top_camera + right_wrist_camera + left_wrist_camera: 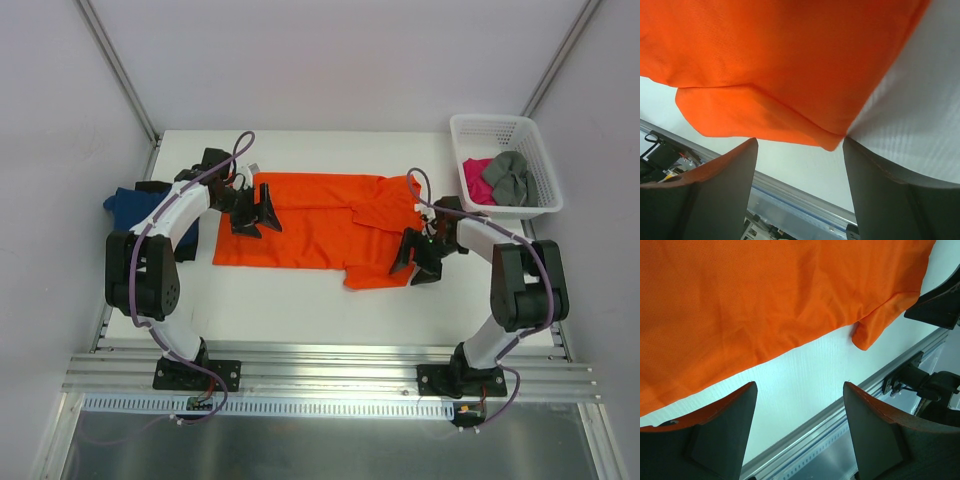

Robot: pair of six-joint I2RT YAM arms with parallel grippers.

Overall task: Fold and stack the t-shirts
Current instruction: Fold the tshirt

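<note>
T-shirts are mostly not folded yet: the orange t-shirt (300,235) lies spread out in the middle of the white bench (300,300), and I think its folding has only just begun. The left jaws and the right jaws are both spread wide and hold nothing, one over each end of it. A dark blue t-shirt (128,205) sits at the left edge, and the pink t-shirt (476,180) and grey t-shirt (510,175) wait in the basket (495,122).

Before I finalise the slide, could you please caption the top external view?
Open left gripper and open right gripper at opposite ends of a bright orange cloth t-shirt on the white table.
</note>
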